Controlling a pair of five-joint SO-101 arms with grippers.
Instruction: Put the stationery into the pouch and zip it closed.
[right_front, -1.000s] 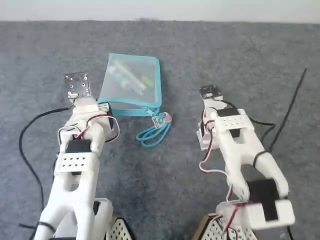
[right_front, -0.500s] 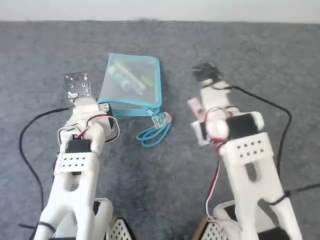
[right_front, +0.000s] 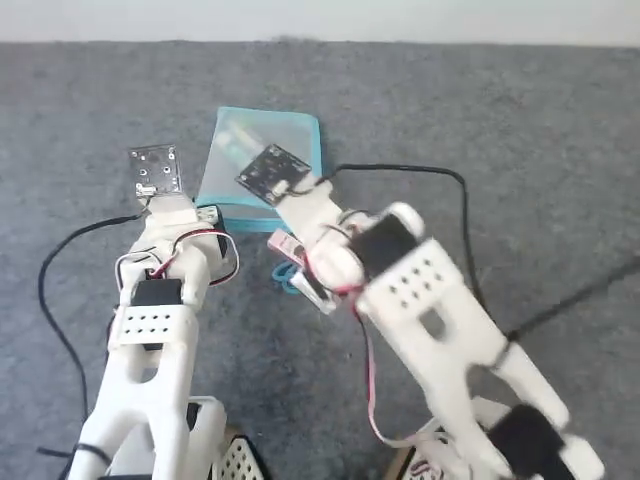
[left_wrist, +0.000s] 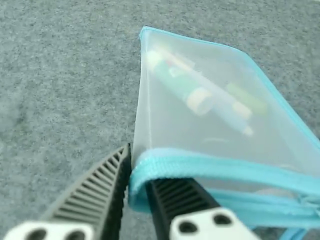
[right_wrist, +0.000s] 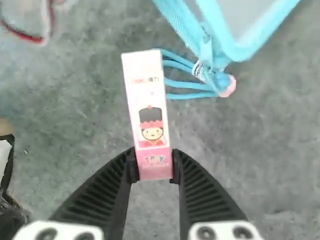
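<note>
My left fingers (left_wrist: 137, 175) are clenched on the pouch (left_wrist: 200, 130), pinching its blue zip edge at the near left corner. The pouch lies flat on the grey bench (right_front: 500, 130), stretching away from that grip. Through its clear side I see pens (left_wrist: 195, 92) lying slantwise inside, one with a green body and a pale cap, another blue one beside it.

My right fingers (right_wrist: 152, 165) are grasping an eraser (right_wrist: 145, 110), a pink box with a small cartoon figure on its face. I hold it by one end, and the rest sticks out past my fingertips. Its far end points to the left of the pouch's near right corner. There the zip pull (right_wrist: 205, 67) hangs off the blue edge with a pink bead (right_wrist: 226, 86) just beside it. A blue cord (right_wrist: 185, 85) loops out from that corner onto the bench, and the eraser's far end overlaps it. The eraser is outside the pouch, close to that corner.

From the high view, my right arm slants across towards my left one, and its wrist sits over the pouch's near half. I cannot tell whether the zip is open or drawn along the edge.
</note>
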